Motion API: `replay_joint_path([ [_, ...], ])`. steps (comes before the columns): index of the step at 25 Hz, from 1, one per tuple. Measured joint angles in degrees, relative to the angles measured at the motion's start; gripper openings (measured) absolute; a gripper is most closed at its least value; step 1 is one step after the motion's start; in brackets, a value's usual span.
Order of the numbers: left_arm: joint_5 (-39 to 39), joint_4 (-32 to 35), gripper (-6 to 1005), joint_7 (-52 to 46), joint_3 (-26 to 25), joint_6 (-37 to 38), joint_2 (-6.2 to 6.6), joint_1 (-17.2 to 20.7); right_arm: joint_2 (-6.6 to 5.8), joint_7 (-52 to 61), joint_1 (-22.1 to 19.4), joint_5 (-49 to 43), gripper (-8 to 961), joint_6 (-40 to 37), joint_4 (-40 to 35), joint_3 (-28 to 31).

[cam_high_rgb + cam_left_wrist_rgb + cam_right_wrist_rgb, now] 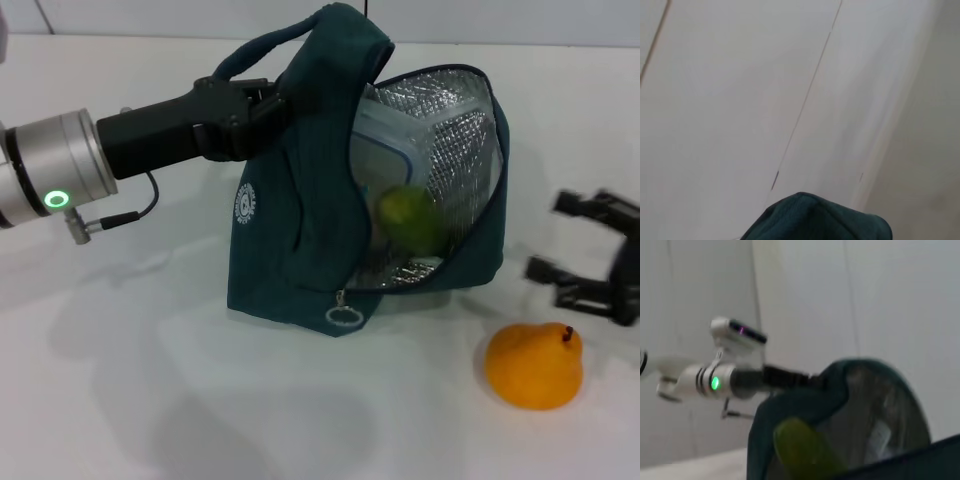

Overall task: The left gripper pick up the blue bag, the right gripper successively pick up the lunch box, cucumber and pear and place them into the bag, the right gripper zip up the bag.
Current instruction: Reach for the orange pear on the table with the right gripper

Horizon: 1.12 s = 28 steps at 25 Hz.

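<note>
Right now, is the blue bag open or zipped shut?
Open. The blue bag gapes, showing its silver lining, the lunch box and the cucumber inside.

surface (200, 400): white, plain, softly shadowed
wall (730, 100): far, pale panels with thin dark seams
light: even, diffuse

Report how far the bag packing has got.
Done: the left gripper holds the dark teal insulated bag open by its top, with the clear lidded lunch box and green cucumber inside. In hand: the right gripper, jaws open and empty, is near the orange-yellow pear lying on the white table. Left: bagging the pear and zipping up.
</note>
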Motion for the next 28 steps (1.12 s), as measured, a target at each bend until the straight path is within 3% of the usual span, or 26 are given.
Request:
replay_joint_path([
  [5, 0.2, -0.3, 52, -0.1, 0.0, 0.0, 0.08, 0.2, 0.1, 2.1, 3.3, -0.1, 772, 7.8, 0.0, -8.3],
  [12, 0.4, -0.4, 52, 0.1, 0.0, 0.1, 0.12, 0.5, 0.47, 6.0, 6.4, -0.1, 755, 14.7, 0.1, -15.3],
  [22, 0.4, 0.0, 52, 0.3, 0.0, 0.1, 0.12, 0.5, 0.38, 7.8, 6.8, 0.0, 731, 16.0, -0.4, -16.8],
  [28, 0.4, 0.1, 52, 0.3, 0.0, 0.1, 0.17, 0.4, 0.49, 6.5, 6.9, 1.3, 448, 16.2, -0.4, -16.6],
])
